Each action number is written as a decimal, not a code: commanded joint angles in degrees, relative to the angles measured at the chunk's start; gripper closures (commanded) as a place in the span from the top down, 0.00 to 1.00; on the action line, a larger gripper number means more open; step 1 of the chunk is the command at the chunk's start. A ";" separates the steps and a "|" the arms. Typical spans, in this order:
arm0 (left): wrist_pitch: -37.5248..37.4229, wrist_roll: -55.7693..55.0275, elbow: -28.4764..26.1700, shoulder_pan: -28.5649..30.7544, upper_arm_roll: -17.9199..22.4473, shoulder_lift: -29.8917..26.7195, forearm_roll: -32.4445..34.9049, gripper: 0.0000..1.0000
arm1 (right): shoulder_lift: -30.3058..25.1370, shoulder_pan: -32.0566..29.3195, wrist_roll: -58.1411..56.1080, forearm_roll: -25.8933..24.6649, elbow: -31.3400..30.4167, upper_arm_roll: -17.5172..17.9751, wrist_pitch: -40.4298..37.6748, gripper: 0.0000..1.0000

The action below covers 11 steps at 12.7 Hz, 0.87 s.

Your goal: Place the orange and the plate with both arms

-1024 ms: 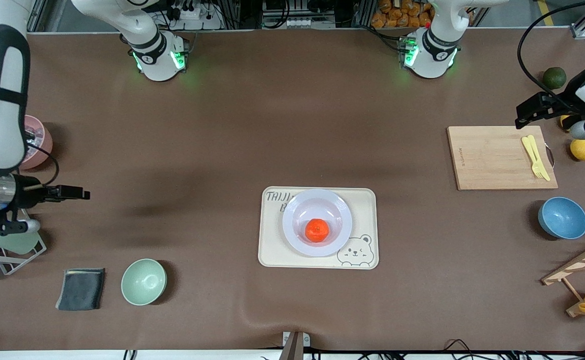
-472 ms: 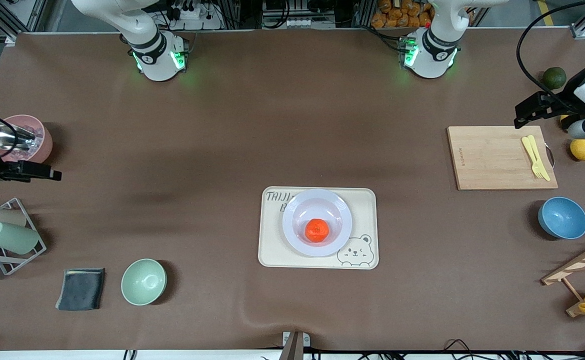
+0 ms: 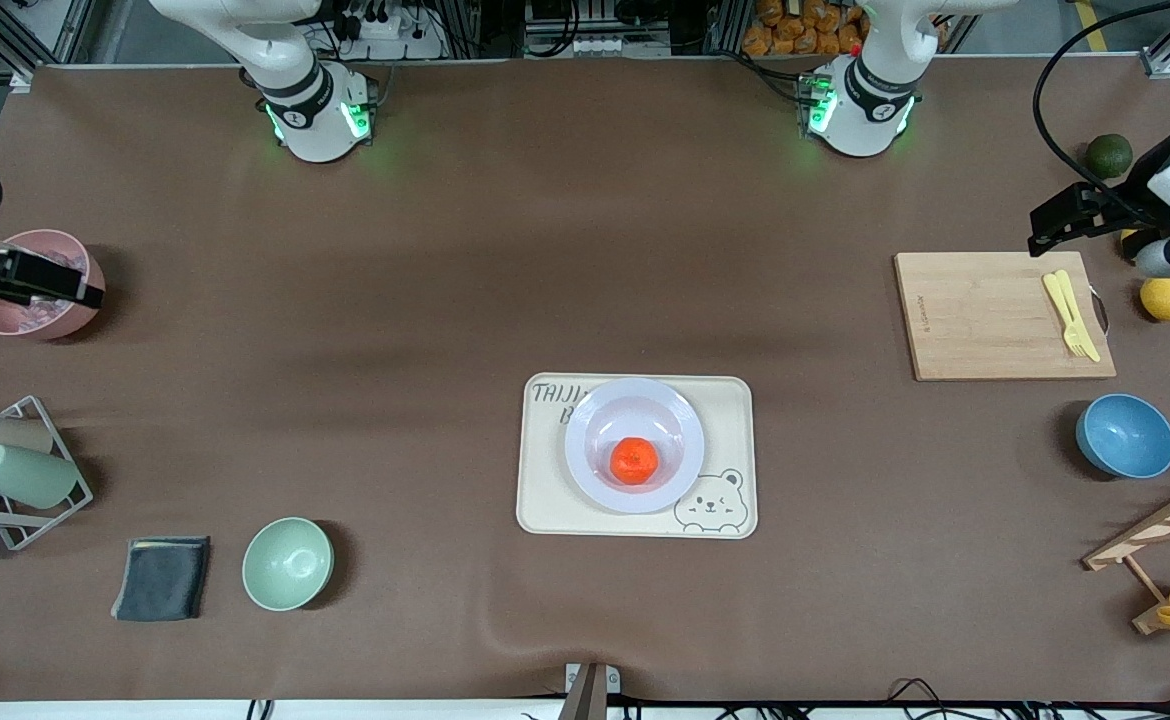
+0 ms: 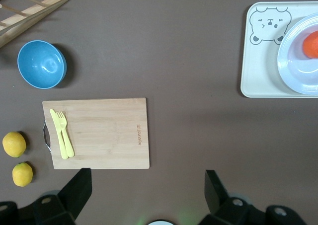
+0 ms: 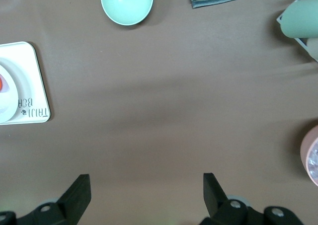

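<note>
The small reddish orange (image 3: 634,460) lies in the pale round plate (image 3: 580,440), which rests on the cream bear-print tray (image 3: 545,505) at mid-table. My left gripper (image 3: 1080,215) hangs open and empty over the edge of the wooden cutting board (image 3: 985,320). In the left wrist view its fingers (image 4: 79,185) stand wide apart, with the plate (image 4: 295,66) and orange (image 4: 312,43) far off. My right gripper (image 3: 45,283) hovers open and empty over the pink bowl (image 3: 30,315); its wrist view shows spread fingers (image 5: 79,187) above bare mat.
On the board lie a yellow fork and knife (image 3: 1070,313). Lemons (image 3: 1165,299), a dark green fruit (image 3: 1108,155), a blue bowl (image 3: 1125,436) and a wooden rack (image 3: 1160,530) crowd the left arm's end. A green bowl (image 3: 287,563), grey cloth (image 3: 161,577) and cup rack (image 3: 10,470) sit at the right arm's end.
My right arm has drawn back from over the cup rack to over the pink bowl, mostly leaving the front view. The left arm, plate and orange have stayed put.
</note>
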 commanded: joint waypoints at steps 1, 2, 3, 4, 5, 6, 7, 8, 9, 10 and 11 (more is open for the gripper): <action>-1.29 0.66 1.03 0.01 0.26 0.01 -1.26 1.00 | -3.17 -1.96 1.19 -1.54 -1.76 2.06 -0.22 1.00; -1.29 0.66 1.03 0.01 0.17 0.01 -1.26 1.00 | -3.44 -1.96 1.19 -1.62 -1.76 2.15 -0.13 1.00; -1.29 0.66 1.03 0.01 0.17 0.01 -1.26 1.00 | -3.79 -1.96 1.28 -1.97 -1.67 2.67 -0.13 1.00; -1.29 0.66 1.03 0.01 0.17 0.01 -1.26 1.00 | -4.49 -1.96 1.71 -2.76 -1.67 3.55 0.05 1.00; -1.29 0.66 0.94 0.01 0.17 0.01 -1.26 1.00 | -4.58 -1.96 2.24 -3.72 -1.58 4.25 0.31 1.00; -1.38 0.66 0.85 0.01 0.17 0.01 -1.26 1.00 | -4.58 -1.96 3.03 -4.17 -1.58 5.48 0.66 1.00; -1.38 0.66 0.94 -0.07 0.17 0.01 -1.26 1.00 | -4.58 -1.96 4.78 -5.13 -1.58 7.23 1.18 1.00; -1.29 0.66 1.03 -0.07 0.17 0.01 -1.26 1.00 | -4.58 -1.96 6.01 -5.75 -1.50 7.68 1.10 1.00; -1.29 0.66 1.03 -0.07 0.17 0.01 -1.26 1.00 | -4.67 -1.96 6.20 -5.76 -1.49 7.77 0.84 1.00; -1.29 0.83 1.03 -0.07 0.17 0.01 -1.26 1.00 | -4.76 -1.96 6.20 -5.76 -1.49 7.69 0.66 1.00; -1.29 0.83 1.03 -0.07 0.17 0.01 -1.26 1.00 | -4.76 -1.96 6.20 -5.76 -1.49 7.60 0.66 1.00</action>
